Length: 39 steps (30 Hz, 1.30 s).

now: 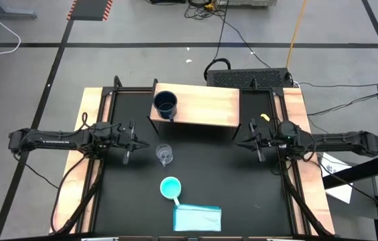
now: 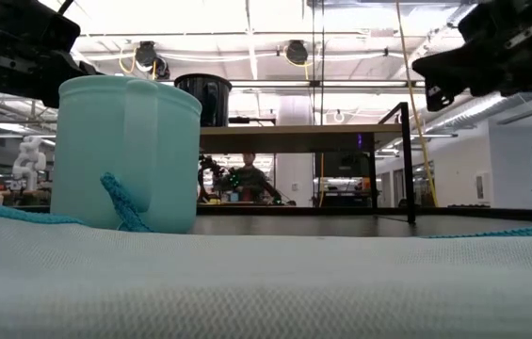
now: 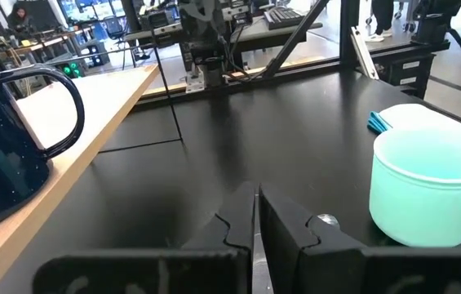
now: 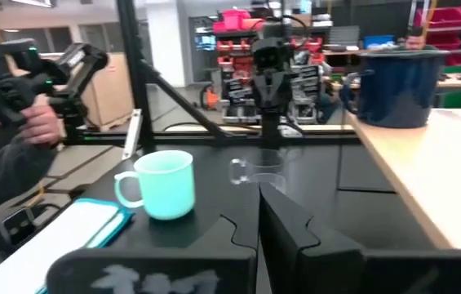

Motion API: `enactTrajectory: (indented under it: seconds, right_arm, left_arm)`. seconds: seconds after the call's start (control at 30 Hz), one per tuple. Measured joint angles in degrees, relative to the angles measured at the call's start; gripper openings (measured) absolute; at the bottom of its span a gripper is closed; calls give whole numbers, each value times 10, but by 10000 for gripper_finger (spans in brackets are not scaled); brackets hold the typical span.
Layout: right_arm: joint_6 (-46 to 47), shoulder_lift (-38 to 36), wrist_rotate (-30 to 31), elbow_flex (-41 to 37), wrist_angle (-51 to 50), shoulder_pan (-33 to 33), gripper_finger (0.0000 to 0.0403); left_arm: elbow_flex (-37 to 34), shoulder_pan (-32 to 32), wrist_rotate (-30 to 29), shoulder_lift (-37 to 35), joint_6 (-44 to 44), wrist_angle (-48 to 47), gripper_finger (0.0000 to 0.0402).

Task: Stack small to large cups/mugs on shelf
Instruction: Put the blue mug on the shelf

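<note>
Black bench [image 1: 242, 174], workshop room behind.
Only from the right wrist is a person's hand [image 4: 41, 122] seen; both jaws are clenched, grasping nothing.

Large mug [image 1: 165, 104] on shelf [image 1: 205, 107], others below.

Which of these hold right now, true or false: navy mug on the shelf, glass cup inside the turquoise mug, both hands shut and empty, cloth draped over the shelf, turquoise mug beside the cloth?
1. The navy mug stands on the shelf. True.
2. The glass cup sits inside the turquoise mug. False: it stands alone on the black table, between the shelf and the turquoise mug.
3. The left hand and right hand are both shut and hold nothing. True.
4. The light blue cloth is draped over the shelf. False: it lies folded at the table's near edge.
5. The turquoise mug stands right by the cloth. True.
</note>
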Motion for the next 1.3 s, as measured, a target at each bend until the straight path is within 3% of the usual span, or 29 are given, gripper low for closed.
enactTrajectory:
  seconds: [0.23,0.83,1.03,1.3]
  right_arm:
    - [1,-19,0,-37,60,27,0]
    - [-82,-52,2,-41,58,32,0]
    - [-82,-75,90,-49,58,32,0]
    - [-95,-110,90,-58,32,32,0]
  left_arm:
    - [0,0,2,0,-10,-1,24]
    - [0,0,2,0,15,-2,24]
    - [0,0,3,0,18,-2,24]
    - [0,0,3,0,24,-2,23]
